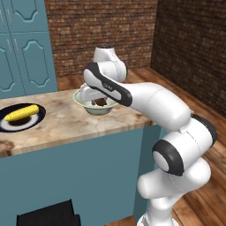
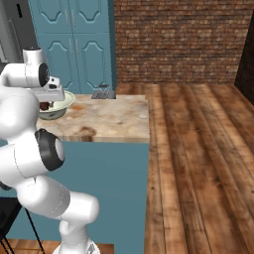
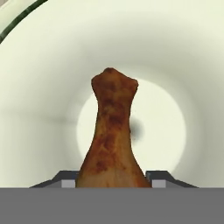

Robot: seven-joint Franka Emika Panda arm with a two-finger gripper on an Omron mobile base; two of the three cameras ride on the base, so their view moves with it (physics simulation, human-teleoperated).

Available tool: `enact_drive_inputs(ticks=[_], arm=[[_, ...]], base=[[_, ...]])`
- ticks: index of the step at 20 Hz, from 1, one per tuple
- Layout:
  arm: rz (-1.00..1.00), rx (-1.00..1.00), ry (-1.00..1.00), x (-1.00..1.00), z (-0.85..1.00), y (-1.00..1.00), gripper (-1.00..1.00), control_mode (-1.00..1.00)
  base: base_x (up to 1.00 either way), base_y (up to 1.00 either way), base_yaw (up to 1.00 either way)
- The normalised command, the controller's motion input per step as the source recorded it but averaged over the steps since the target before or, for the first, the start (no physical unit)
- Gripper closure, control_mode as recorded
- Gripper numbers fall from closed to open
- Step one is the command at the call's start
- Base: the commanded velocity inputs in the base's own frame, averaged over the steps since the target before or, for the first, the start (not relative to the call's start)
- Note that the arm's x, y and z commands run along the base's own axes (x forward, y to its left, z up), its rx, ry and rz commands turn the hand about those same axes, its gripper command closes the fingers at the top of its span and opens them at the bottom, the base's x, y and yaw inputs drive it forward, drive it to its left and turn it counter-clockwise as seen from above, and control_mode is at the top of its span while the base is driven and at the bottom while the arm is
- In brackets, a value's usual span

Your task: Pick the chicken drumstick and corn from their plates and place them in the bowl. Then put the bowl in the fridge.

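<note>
Chicken drumstick sits closest to the hand camera, between the fingers, which flank its thick end at the sides; whether they clamp it I cannot tell; it hangs inside the bowl on the marble desk; corn lies on the navy-rimmed plate, well apart.

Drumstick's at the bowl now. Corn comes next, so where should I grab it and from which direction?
Take the corn across its middle, coming straight down from above. It lies flat on the navy-rimmed plate, long axis running left to right in the left base view, so set the gripper across that axis, probably at mid-length.
</note>
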Motion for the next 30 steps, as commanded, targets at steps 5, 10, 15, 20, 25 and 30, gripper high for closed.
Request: enact_drive_inputs(ticks=[5, 10, 15, 20, 25, 30], arm=[[0.0, 0.0, 0.0, 0.0, 0.0, 0.01, -1.0, -1.0], [0.0, 0.0, 0.0, 0.0, 0.08, 0.0, -1.0, -1.0], [0.0, 0.0, 0.0, -0.1, 0.32, 0.0, -1.0, -1.0], [0.0, -0.01, -0.09, -0.38, 0.46, 0.03, -1.0, -1.0], [0.02, -0.01, -0.15, -0.48, 0.43, 0.09, -1.0, -1.0], [0.2, 0.0, -0.16, -0.53, 0.33, 0.18, -1.0, -1.0]], base=[[0.0, 0.0, 0.0], [0.0, 0.0, 0.0], [0.0, 0.0, 0.0], [0.0, 0.0, 0.0], [0.0, 0.0, 0.0], [0.0, 0.0, 0.0]])
